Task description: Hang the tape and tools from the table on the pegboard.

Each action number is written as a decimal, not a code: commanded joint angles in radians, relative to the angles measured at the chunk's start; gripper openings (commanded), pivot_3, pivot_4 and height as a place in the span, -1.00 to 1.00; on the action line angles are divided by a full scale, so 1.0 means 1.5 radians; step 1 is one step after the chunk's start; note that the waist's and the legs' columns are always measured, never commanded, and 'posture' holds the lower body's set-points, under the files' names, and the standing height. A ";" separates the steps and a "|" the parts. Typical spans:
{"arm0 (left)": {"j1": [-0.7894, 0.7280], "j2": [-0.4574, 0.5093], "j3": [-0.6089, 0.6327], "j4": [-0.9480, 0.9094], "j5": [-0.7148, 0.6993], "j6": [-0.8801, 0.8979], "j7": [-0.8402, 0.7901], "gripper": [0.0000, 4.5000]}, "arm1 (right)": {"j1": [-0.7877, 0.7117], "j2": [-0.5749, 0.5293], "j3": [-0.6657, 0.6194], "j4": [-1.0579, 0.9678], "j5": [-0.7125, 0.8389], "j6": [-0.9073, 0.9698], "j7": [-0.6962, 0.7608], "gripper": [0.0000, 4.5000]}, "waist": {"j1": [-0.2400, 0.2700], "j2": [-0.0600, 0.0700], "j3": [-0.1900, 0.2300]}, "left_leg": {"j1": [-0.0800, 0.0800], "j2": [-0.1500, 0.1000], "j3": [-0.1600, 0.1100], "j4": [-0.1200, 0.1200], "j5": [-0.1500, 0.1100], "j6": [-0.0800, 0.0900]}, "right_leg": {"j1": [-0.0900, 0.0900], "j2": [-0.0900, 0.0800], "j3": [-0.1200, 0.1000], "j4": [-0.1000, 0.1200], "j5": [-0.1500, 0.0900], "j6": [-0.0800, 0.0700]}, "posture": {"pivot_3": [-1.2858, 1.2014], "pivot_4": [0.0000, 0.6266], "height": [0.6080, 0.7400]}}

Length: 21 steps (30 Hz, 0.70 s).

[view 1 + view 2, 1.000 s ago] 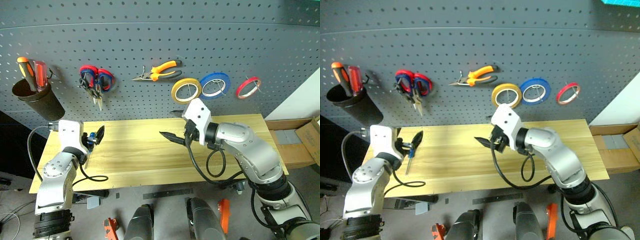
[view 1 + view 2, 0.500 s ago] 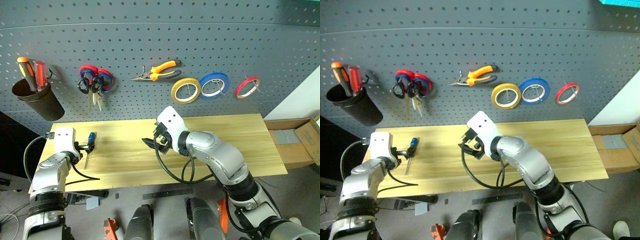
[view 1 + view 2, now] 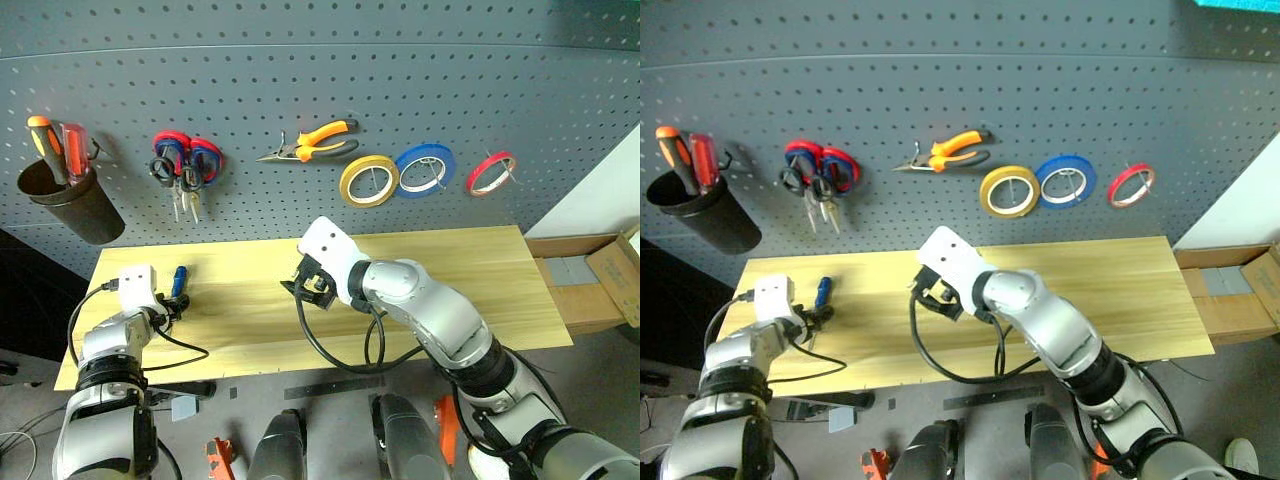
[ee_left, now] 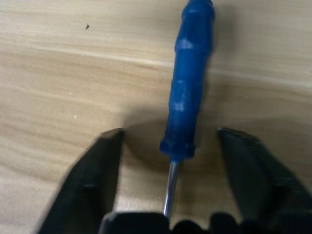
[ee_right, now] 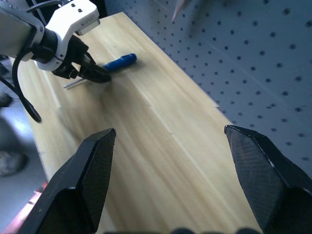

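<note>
The step in hand looks like the pick-up of the last tool: the blue-handled screwdriver [image 3: 179,281] lies flat on the counter [image 3: 470,275] near its left end, and the left pincer [image 3: 172,308] sits low over it. The yellow tape [image 3: 369,181], the orange-and-black pliers [image 3: 312,143] and the small black-handled scissors [image 3: 164,172] already hang on the pegboard [image 3: 400,70], the scissors sharing a hook with a red-and-blue-handled pair [image 3: 188,156], so the screwdriver appears to be all that is left. In the left wrist view the left pincer's two black fingers [image 4: 92,180] stand apart on either side of the tool, about where the metal shaft meets the blue handle, with bare wood showing between each finger and the tool; it is partly open and has hold of nothing yet. The next move calls for closing squarely across that junction or the handle just beyond it, since the slim shaft could roll or slip, then lifting clear of the wood. The right pincer [image 5: 170,161] hangs above the middle of the counter, wide open and empty. The head views give the layout of board and counter but hide the gap at the left fingers; the right wrist view adds a side look at the left pincer down on the screwdriver's shaft end.
</note>
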 commanded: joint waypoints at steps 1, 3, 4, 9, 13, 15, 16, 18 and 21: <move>-0.016 0.015 -0.003 0.032 0.012 -0.033 -0.001 -0.15 | -0.016 -0.001 0.003 -0.044 0.003 0.003 0.017 0.63 | -0.002 0.000 0.000 | 0.000 0.000 0.000 0.000 0.000 0.000 | 0.000 0.000 0.000 0.000 0.000 0.000 | -0.10 -0.05 1.00; -0.019 0.015 -0.004 0.041 0.013 -0.040 -0.002 -0.43 | -0.020 -0.005 0.005 -0.048 0.004 0.003 0.025 0.63 | -0.006 0.000 0.000 | 0.000 0.000 0.000 0.000 0.000 0.000 | 0.000 0.000 0.000 0.000 0.000 0.000 | -0.10 -0.05 1.00; -0.021 0.015 -0.005 0.045 0.014 -0.042 -0.003 -0.63 | -0.021 -0.006 0.006 -0.048 0.003 0.002 0.028 0.63 | -0.008 0.000 0.000 | 0.000 0.000 0.000 0.000 0.000 0.000 | 0.000 0.000 0.000 0.000 0.000 0.000 | -0.10 -0.06 1.00; 0.005 0.021 0.002 0.005 0.008 -0.038 -0.010 -0.78 | -0.031 -0.005 0.005 -0.047 0.003 -0.007 0.039 0.63 | -0.010 0.000 0.000 | 0.000 0.000 0.000 0.000 0.000 0.000 | 0.000 0.000 0.000 0.000 0.000 0.000 | -0.09 -0.09 1.00; 0.106 0.014 0.014 -0.172 0.001 -0.062 -0.005 -0.78 | -0.040 -0.015 -0.010 -0.058 0.011 -0.018 0.060 0.63 | -0.014 0.000 0.000 | 0.000 0.001 0.000 -0.001 0.000 0.000 | -0.001 0.000 0.001 0.000 0.000 0.000 | -0.07 -0.16 1.00; 0.198 -0.004 0.016 -0.330 0.009 -0.113 0.005 -0.78 | -0.041 -0.030 -0.033 -0.081 0.027 -0.016 0.081 0.63 | -0.013 0.000 0.000 | 0.000 0.001 -0.001 -0.002 0.000 0.000 | -0.002 0.000 0.001 0.000 0.000 0.000 | -0.06 -0.18 1.00; 0.244 -0.013 0.018 -0.404 0.017 -0.143 0.013 -0.78 | -0.040 -0.040 -0.045 -0.093 0.036 -0.016 0.093 0.63 | -0.010 0.000 0.000 | 0.000 0.001 -0.001 -0.003 0.000 0.000 | -0.002 -0.001 0.001 -0.001 0.000 0.000 | -0.06 -0.19 1.00; 0.311 -0.046 0.039 -0.523 0.008 -0.167 0.040 -0.78 | -0.038 -0.063 -0.066 -0.107 0.050 -0.025 0.115 0.63 | -0.005 0.000 0.000 | 0.000 0.004 -0.002 -0.004 0.000 -0.001 | -0.003 -0.002 0.001 -0.002 0.000 0.000 | -0.05 -0.21 1.00; 0.393 -0.072 0.042 -0.647 0.046 -0.232 0.069 -0.78 | -0.035 -0.106 -0.087 -0.112 0.055 -0.066 0.149 0.63 | 0.009 -0.001 -0.001 | 0.000 0.004 -0.002 -0.005 0.000 0.000 | -0.002 -0.002 0.001 -0.003 0.000 0.000 | -0.04 -0.25 1.00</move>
